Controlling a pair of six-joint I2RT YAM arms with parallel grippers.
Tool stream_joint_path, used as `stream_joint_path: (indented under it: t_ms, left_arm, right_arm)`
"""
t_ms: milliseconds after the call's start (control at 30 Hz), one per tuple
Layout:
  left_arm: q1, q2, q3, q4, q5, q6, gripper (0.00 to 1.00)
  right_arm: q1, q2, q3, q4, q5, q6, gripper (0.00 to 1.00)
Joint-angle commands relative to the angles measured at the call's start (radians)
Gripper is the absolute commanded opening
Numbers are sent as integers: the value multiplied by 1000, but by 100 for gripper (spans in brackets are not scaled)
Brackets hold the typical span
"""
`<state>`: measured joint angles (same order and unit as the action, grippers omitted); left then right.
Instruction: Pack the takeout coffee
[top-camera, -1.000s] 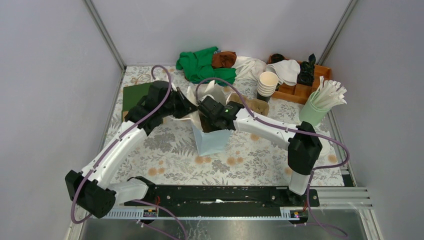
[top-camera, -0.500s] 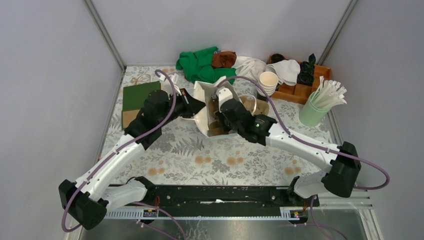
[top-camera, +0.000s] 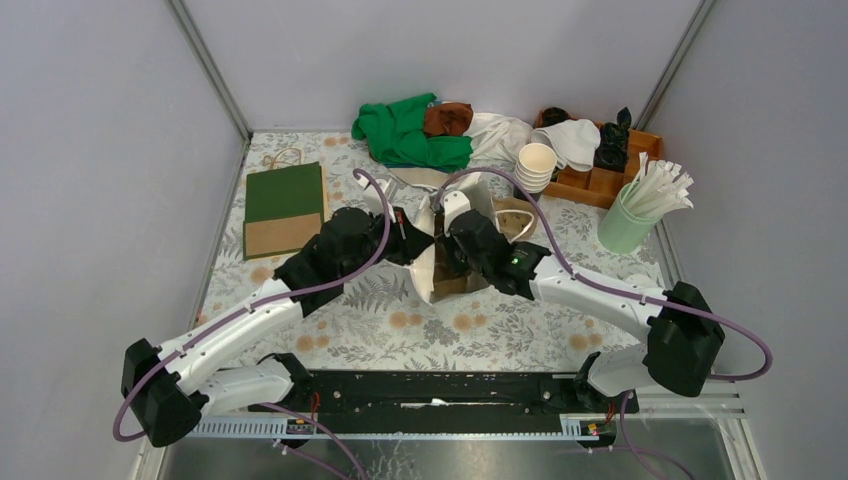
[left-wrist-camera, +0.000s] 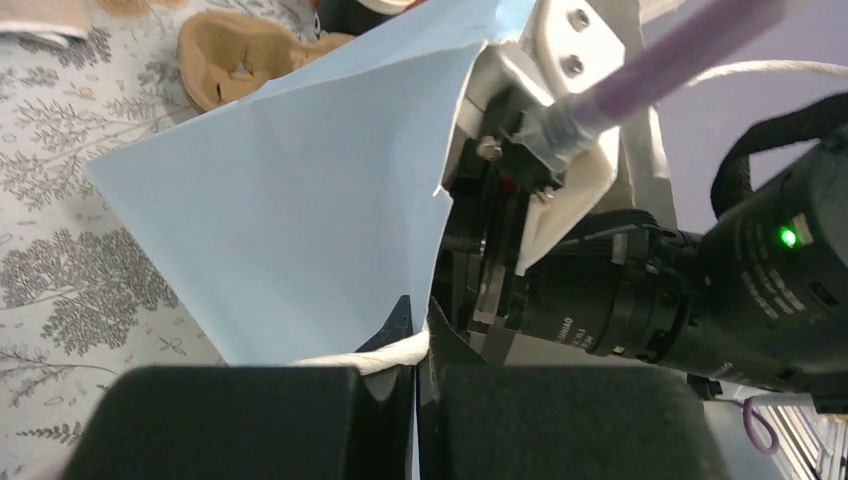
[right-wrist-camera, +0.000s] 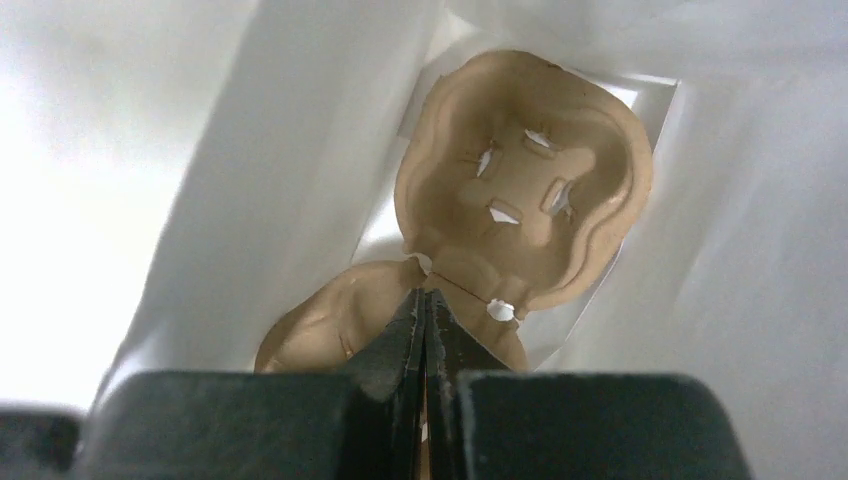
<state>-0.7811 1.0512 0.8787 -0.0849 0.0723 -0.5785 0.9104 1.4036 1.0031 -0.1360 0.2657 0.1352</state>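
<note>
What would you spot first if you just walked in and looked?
A white paper bag sits in the middle of the table. The left pincer pinches its rim, while the right pincer is inside it, shut on a brown pulp tray. A bright green cloth lies at the back.

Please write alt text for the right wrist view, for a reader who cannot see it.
The right pincer, shut, appears to pinch the near rim of a brown pulp cup tray inside a white paper bag. The bag's pale walls fill the view around them.
</note>
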Motion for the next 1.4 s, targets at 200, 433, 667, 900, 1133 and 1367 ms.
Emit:
stream_joint_path:
  t_ms: [200,433,667,900,1133,1367]
  left_arm:
    - [-70,-69,-9,-31,-38,30,0]
    - [-76,-34,25,-49,-52,-5,0]
    - [-72,-45,1,-37,-154,-99,0]
    - [-23,73,165,-232,-161,-206,0]
    - [113,133,259,-437,-81,-284,0]
    - [143,270,413,-571,13,-277,0]
  right_arm:
    - [-19,-34,-84,71,30,9,0]
    - [-22,-10,-35,-33,94,71,3]
    - [-35,106,72,-100,216,154,2]
    - [-50,211,227,-267,236,210,2]
    - [-83,278,308,-438,160,240,3]
    - [-97,384,459,-632,143,262,3]
